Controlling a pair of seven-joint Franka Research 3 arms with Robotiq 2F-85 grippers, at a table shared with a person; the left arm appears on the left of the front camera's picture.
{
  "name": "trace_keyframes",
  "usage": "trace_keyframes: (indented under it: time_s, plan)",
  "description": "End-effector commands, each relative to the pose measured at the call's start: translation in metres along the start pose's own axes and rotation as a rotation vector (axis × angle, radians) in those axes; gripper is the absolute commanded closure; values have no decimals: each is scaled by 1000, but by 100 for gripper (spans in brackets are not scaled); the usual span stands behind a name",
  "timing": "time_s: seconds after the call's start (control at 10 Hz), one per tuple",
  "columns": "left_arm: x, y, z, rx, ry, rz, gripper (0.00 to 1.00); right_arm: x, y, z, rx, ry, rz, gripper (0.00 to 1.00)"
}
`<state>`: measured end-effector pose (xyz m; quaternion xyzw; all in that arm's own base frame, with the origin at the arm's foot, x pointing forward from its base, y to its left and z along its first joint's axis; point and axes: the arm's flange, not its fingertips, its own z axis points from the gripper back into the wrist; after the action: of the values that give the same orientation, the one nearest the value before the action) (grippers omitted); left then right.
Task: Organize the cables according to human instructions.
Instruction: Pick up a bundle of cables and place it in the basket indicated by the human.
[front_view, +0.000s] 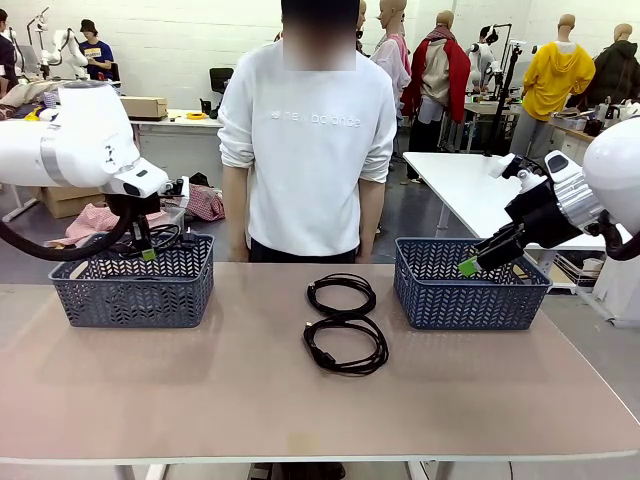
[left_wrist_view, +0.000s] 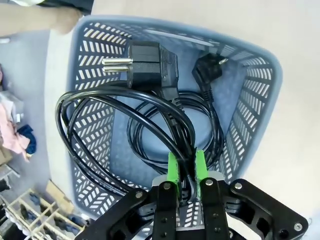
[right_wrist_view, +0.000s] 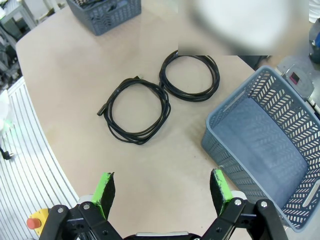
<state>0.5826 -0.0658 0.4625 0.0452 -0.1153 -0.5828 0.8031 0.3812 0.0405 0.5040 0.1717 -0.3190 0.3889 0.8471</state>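
Two coiled black cables lie mid-table, the farther cable (front_view: 342, 296) touching the nearer cable (front_view: 346, 345); in the right wrist view they are the right-hand cable (right_wrist_view: 190, 76) and the left-hand cable (right_wrist_view: 134, 110). My left gripper (front_view: 148, 254) hangs over the left basket (front_view: 133, 292), shut on a third coiled cable (left_wrist_view: 120, 112) with its plug (left_wrist_view: 150, 62) dangling above the basket floor. A fourth cable (left_wrist_view: 205, 125) lies inside that basket (left_wrist_view: 260, 75). My right gripper (front_view: 468, 267) is open with nothing between its fingers, raised near the right basket (front_view: 470, 295), which holds nothing (right_wrist_view: 270, 145).
A person in a white sweatshirt (front_view: 308, 150) stands at the far table edge between the baskets, arms down. The brown tabletop (front_view: 200, 390) stretches bare in front of the baskets. Another white table (front_view: 460, 180) stands behind at the right.
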Motion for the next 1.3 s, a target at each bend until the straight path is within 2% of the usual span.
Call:
trace_keyframes:
  time_s: [0.0, 0.1, 0.2, 0.3, 0.4, 0.5, 0.6, 0.7, 0.8, 0.9, 1.0, 1.1, 1.2]
  plan:
    - [1, 8, -2, 8, 3, 20, 100, -2, -3, -1, 15, -23, 18, 0]
    - [2, 9, -6, 4, 7, 26, 100, -2, -3, -1, 15, -23, 18, 0]
    - [2, 10, -9, -1, 15, 29, 66, -2, -3, -1, 15, -23, 18, 0]
    - [2, 11, -10, 2, 19, 35, 66, -2, -3, -1, 15, -23, 18, 0]
    - [4, 11, -8, -1, 18, 38, 47, -2, -3, -1, 15, -23, 18, 0]
    - [4, 12, -5, -6, 19, 41, 61, -2, -3, -1, 15, -23, 18, 0]
    - [5, 13, -1, -16, 12, 38, 28, -2, -3, -1, 15, -23, 18, 0]
    - [6, 14, 1, -24, 12, 39, 42, -2, -3, -1, 15, -23, 18, 0]
    - [8, 15, 1, -40, 12, 38, 38, -2, -3, -1, 15, -23, 18, 0]
    - [9, 16, 1, -56, 12, 41, 22, -2, -3, -1, 15, -23, 18, 0]
    - [10, 15, 0, -74, 8, 43, 18, -2, -3, -1, 15, -23, 18, 0]
    - [10, 15, 0, -85, 8, 46, 3, -2, -3, -1, 15, -23, 18, 0]
    - [11, 15, 0, -92, 7, 48, 11, -2, -3, -1, 15, -23, 18, 0]
